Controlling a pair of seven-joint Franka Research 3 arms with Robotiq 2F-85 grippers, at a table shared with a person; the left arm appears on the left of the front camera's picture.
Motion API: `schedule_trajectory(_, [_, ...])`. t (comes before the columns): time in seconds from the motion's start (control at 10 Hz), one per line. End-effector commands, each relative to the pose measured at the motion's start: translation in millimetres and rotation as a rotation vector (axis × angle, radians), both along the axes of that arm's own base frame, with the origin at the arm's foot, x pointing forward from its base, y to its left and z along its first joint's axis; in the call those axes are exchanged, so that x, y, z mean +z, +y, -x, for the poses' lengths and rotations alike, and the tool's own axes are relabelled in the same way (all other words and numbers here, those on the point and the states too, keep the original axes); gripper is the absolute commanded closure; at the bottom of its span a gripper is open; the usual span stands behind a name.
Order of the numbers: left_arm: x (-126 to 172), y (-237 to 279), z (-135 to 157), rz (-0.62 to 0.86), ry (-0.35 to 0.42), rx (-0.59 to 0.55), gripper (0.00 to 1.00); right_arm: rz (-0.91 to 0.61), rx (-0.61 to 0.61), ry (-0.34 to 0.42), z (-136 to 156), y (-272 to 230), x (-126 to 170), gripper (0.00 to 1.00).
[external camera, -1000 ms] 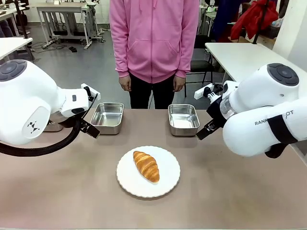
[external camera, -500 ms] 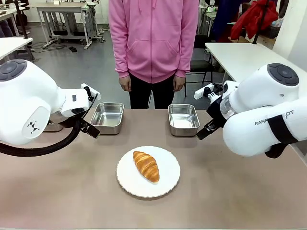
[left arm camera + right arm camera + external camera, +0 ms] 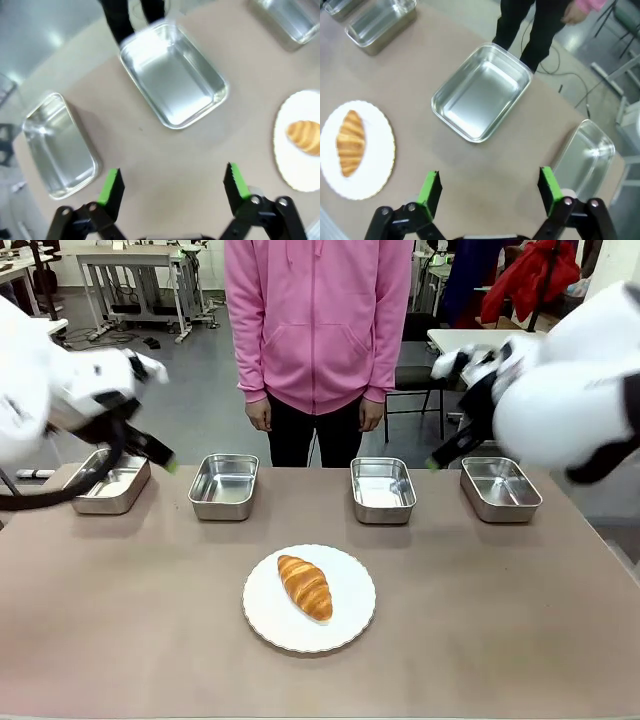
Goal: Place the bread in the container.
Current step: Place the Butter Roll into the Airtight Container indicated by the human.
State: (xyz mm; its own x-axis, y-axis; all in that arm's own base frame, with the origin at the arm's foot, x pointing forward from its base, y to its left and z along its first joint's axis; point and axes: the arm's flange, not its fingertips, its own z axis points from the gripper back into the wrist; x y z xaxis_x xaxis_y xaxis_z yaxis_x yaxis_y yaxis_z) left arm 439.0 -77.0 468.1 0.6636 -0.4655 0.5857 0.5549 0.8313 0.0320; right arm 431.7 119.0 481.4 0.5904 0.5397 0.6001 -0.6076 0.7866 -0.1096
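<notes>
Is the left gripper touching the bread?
Apart. The left wrist view shows the left gripper open over bare table, the bread lying well off to one side on its plate.

The brown desk (image 3: 500, 620) carries four empty steel containers (image 3: 105, 502) (image 3: 222, 511) (image 3: 383, 515) (image 3: 503, 510) in a row along its far side, each apart from the next. A round white plate (image 3: 350, 615) sits mid-desk.

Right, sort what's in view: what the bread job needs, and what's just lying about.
Job: croissant; white plate under it; four empty steel containers.
Lying about: red garment; black chair, both beyond the table.
</notes>
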Motion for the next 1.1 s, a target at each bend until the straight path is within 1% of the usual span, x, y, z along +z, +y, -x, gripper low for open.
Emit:
schedule_trajectory(0.0, [27,67,-14,0.058,0.015,-0.145,0.0,-0.095,0.102,-0.032,-1,-60,38,0.0])
schedule_trajectory(0.1, [38,105,-15,0.055,0.007,-0.151,0.0,-0.125,0.136,-0.063,5,-95,55,0.0])
schedule_trajectory(0.2, [47,135,-11,0.081,-0.009,-0.23,0.0,-0.148,0.17,-0.1,10,-126,63,0.0])
schedule_trajectory(0.3, [53,165,-6,0.124,-0.044,-0.356,0.0,-0.169,0.191,-0.139,12,-157,66,0.0])
schedule_trajectory(0.4, [55,190,-3,0.161,-0.109,-0.434,0.0,-0.174,0.213,-0.164,15,-181,62,0.0])
schedule_trajectory(0.5, [49,210,-1,0.177,-0.151,-0.454,0.0,-0.189,0.244,-0.18,19,-201,54,0.0])
schedule_trajectory(0.6, [46,221,-4,0.203,-0.147,-0.421,0.0,-0.234,0.25,-0.202,20,-211,50,0.0])
schedule_trajectory(0.7, [45,216,-5,0.143,-0.124,-0.4,0.0,-0.233,0.275,-0.192,23,-205,47,0.0])
schedule_trajectory(0.8, [55,215,15,0.16,-0.161,-0.415,0.0,-0.184,0.204,-0.184,28,-209,59,0.0])
schedule_trajectory(1.0, [55,215,15,0.16,-0.161,-0.415,0.0,-0.184,0.204,-0.184,28,-209,59,0.0])
